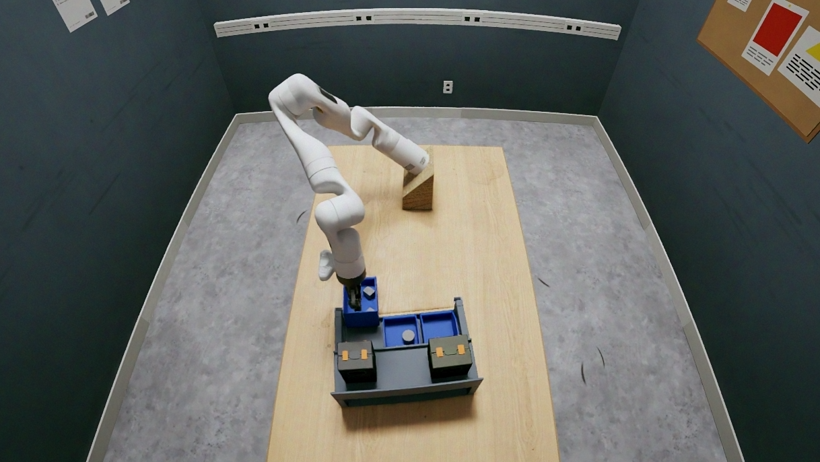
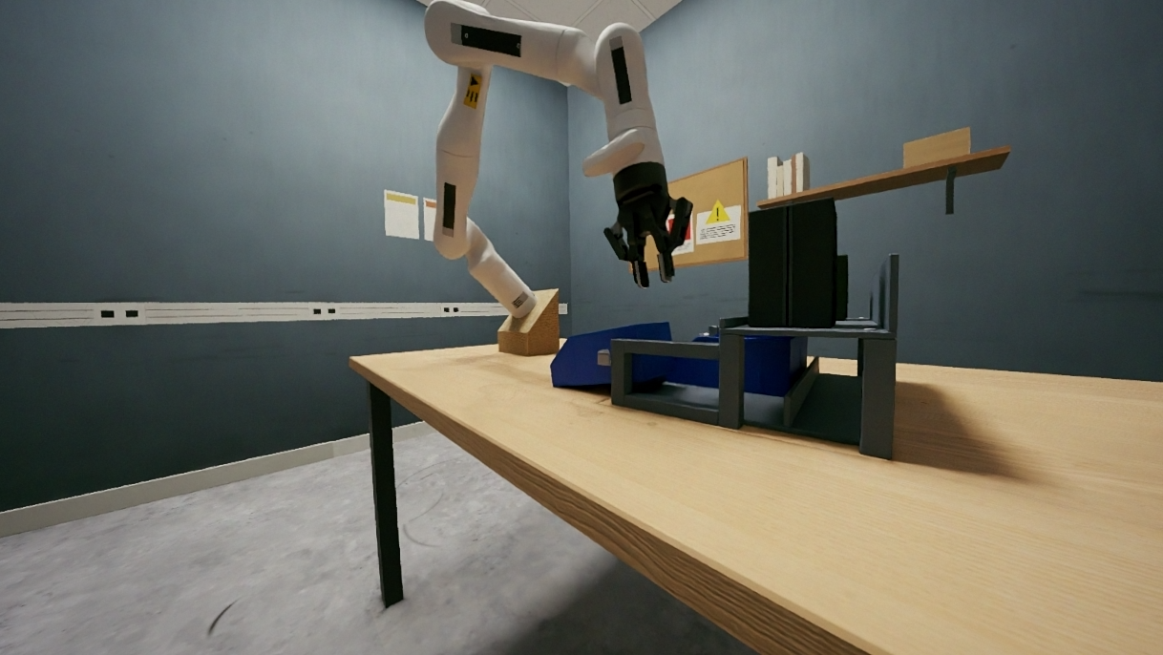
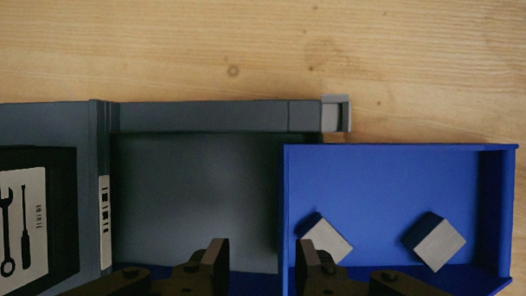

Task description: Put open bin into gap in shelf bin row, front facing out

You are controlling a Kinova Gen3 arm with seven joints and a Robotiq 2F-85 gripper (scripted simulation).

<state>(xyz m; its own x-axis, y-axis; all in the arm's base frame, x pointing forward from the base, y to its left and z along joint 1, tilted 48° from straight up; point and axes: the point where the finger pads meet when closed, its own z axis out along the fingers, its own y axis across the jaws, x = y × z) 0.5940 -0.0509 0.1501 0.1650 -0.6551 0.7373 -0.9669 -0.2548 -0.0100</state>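
The open blue bin is tilted at the left front of the dark grey shelf, its shelf-side end raised over the shelf's front edge, its other end low on the table. Two grey block parts lie in it. The gap behind it shows bare shelf floor. My gripper hangs above the bin, fingers part-way apart with nothing between them. Contact between bin and shelf is hidden.
Two blue bins stand right of the gap; the nearer holds a round grey part. Dark toolboxes stand on the upper board. A side rail runs along the gap, with a small grey bracket at its front end.
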